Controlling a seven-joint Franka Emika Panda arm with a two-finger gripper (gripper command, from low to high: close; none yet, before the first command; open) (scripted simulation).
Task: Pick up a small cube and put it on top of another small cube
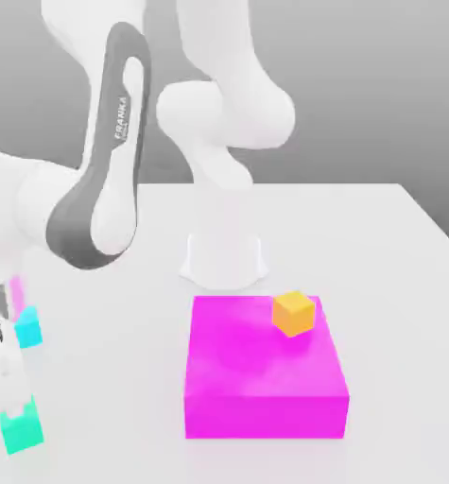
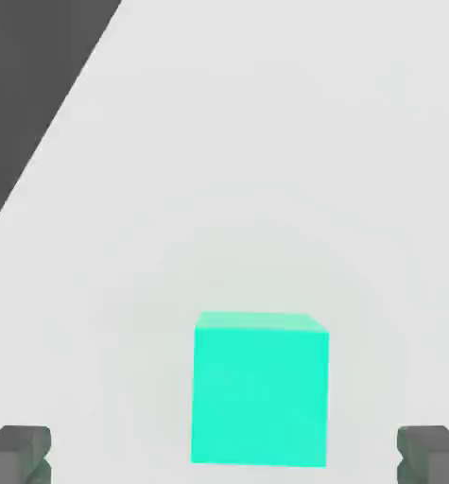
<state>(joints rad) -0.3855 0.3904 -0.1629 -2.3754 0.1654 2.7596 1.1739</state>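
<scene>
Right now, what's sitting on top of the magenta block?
Only the small orange cube, near the far right corner of the magenta block in the exterior view. The surface beneath the cube is covered.

The table holds 3 small cubes, 1 sea-green [image 1: 22, 430], 1 cyan [image 1: 28, 328], 1 orange [image 1: 294, 313], and 1 magenta block [image 1: 264, 378].

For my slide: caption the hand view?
Open end effector straddling the green cube on the white table.
</scene>
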